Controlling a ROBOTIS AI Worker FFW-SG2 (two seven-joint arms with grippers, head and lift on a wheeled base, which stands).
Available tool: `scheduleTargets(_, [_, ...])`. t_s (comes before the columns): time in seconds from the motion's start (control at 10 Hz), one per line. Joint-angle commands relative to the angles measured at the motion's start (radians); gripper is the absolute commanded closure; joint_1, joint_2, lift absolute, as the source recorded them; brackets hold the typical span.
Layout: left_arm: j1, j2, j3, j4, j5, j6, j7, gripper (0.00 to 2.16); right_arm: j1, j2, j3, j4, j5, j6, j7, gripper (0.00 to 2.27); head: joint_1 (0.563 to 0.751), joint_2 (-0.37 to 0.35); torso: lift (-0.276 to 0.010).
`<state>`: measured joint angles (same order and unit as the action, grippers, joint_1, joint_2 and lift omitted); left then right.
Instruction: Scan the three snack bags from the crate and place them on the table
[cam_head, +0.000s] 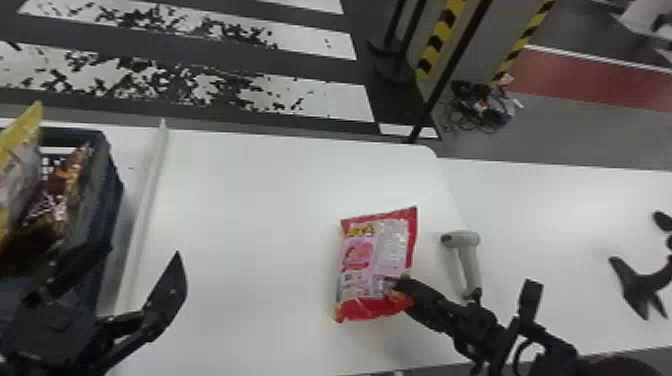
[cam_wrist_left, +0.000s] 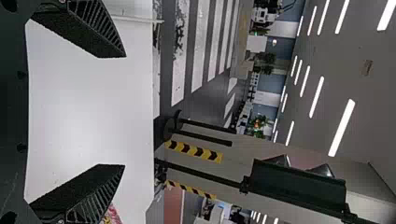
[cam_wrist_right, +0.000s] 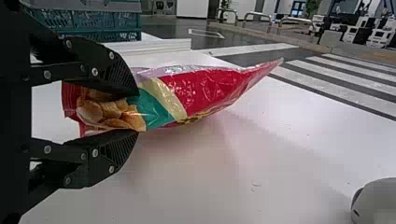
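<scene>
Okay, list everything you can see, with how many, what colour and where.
red snack bag: one, red and pink, in the right gripper, scanner side of the table
yellow snack bag: one, yellow, in the crate
other bags: count unclear, brown and orange, in the crate
crate: one, dark blue, far left
scanner: one, light grey, right of the red bag
table: white, centre
black objects: several, far right
cables: tangle, dark, floor
left gripper: one, black, open, near the crate
right gripper: one, black
</scene>
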<state>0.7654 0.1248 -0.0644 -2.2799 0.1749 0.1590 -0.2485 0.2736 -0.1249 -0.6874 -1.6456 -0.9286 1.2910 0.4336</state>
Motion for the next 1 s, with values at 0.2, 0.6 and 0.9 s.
scheduleTargets(0.2, [0.000, -0.005, -0.009, 0.003, -0.009, 0.000, 0.003, 0.02, 0.001, -0.015, -0.007, -0.016, 0.063, -0.120, 0.037, 0.05, 0.695, -0.309, -0.062])
scheduleTargets(0.6, [-0.002, -0.008, -0.022, 0.007, -0.017, 0.000, 0.005, 0.02, 0.082, -0.007, -0.020, -0.188, 0.067, -0.184, 0.082, 0.07, 0.695, -0.350, -0.062])
scheduleTargets(0.9, [0.002, -0.008, -0.026, 0.003, -0.018, 0.000, 0.005, 0.02, 0.128, 0.019, -0.020, -0.347, 0.076, -0.190, 0.165, 0.11, 0.695, -0.345, -0.062])
